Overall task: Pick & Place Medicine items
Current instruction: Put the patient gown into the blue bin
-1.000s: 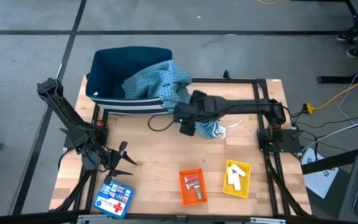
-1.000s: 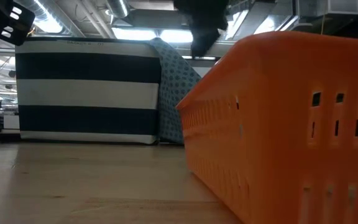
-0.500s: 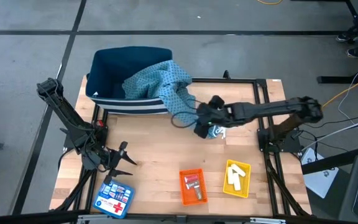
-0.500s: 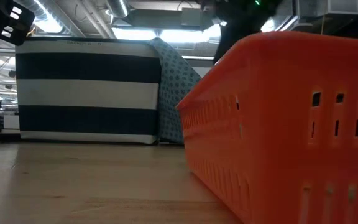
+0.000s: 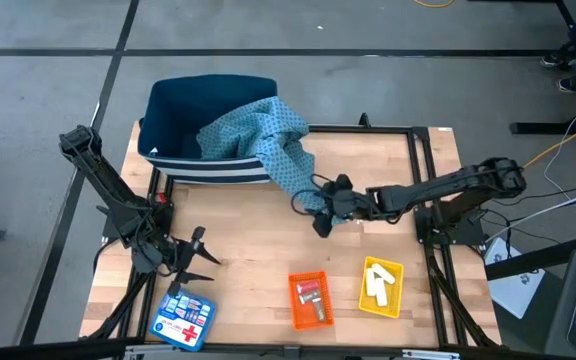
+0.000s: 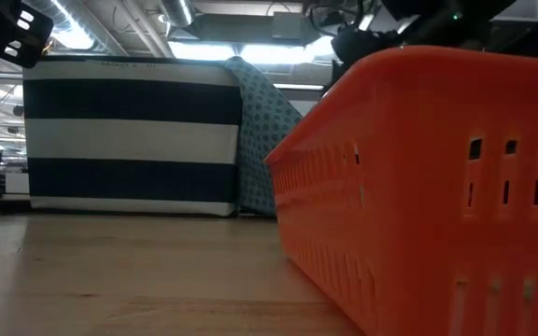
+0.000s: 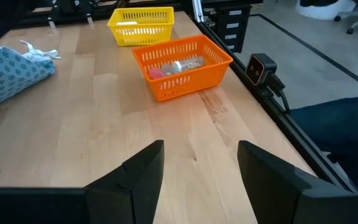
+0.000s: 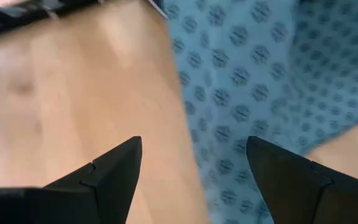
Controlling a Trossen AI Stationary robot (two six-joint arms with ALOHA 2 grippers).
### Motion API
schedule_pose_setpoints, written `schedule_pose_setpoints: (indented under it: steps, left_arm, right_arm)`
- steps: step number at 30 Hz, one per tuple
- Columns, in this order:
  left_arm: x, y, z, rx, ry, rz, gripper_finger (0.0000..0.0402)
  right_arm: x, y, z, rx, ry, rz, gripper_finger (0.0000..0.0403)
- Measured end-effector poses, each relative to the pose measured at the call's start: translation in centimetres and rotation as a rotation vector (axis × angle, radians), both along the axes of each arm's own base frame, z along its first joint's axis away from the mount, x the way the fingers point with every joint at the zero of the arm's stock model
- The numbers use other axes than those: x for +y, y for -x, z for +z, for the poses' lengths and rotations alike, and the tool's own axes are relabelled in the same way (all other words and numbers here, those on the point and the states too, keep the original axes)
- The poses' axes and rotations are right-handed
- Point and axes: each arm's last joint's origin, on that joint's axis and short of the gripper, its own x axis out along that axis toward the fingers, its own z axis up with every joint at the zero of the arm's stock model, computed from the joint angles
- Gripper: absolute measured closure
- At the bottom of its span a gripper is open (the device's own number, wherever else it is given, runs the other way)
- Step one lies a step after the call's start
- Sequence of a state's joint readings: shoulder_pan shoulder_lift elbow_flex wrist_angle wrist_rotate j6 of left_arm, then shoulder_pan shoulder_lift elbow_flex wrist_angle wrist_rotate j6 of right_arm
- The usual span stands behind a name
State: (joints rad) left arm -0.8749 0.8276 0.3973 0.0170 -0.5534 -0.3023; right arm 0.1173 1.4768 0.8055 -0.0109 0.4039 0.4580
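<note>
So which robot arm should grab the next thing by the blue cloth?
Probably the right. Its open hand hangs by the blue cloth, while the left hand waits at the table's left side.

Two trays (image 5: 310,299) — one cloth (image 5: 268,135)

In the low view the orange slotted plastic tray (image 6: 428,187) fills the right side, cut off by the right and bottom edges, and it hides nearly everything on the table behind it. From above, the items inside that tray and in the yellow plastic tray (image 5: 380,287) to its right are too small to identify. The blue patterned cloth (image 8: 253,81) is blurred in the right wrist view, and it covers part of the navy-and-white striped fabric bin (image 5: 203,140) at the far side.
</note>
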Motion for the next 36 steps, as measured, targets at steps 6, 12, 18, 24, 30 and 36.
schedule_pose_setpoints:
  steps: [6,12,18,24,30,36]
  left_arm:
    - [0.0,0.0,0.0,0.0,0.001,0.001,0.0201]
    - [0.0,0.0,0.0,0.001,0.006,0.002,0.0201]
    - [0.0,0.0,0.0,0.006,0.016,-0.002,0.0201]
    - [0.0,0.0,0.0,0.006,0.017,-0.001,0.0201]
    - [0.0,0.0,0.0,0.007,0.018,-0.001,0.0201]
    - [0.0,0.0,0.0,0.008,0.023,0.0,0.0201]
  right_arm:
    - [-0.8,-0.2,-0.4,0.01,0.065,-0.077,0.0113]
    - [-1.7,-0.5,-1.1,0.038,0.059,-0.111,0.0113]
    - [-2.1,-1.4,-4.0,0.111,0.009,-0.11,0.0113]
    - [-2.3,-2.3,-5.2,0.085,0.018,-0.132,0.0122]
    - [-2.7,-2.5,-5.1,0.056,0.001,-0.158,0.0225]
    - [-3.0,-2.4,-5.1,0.03,-0.023,-0.217,0.0388]
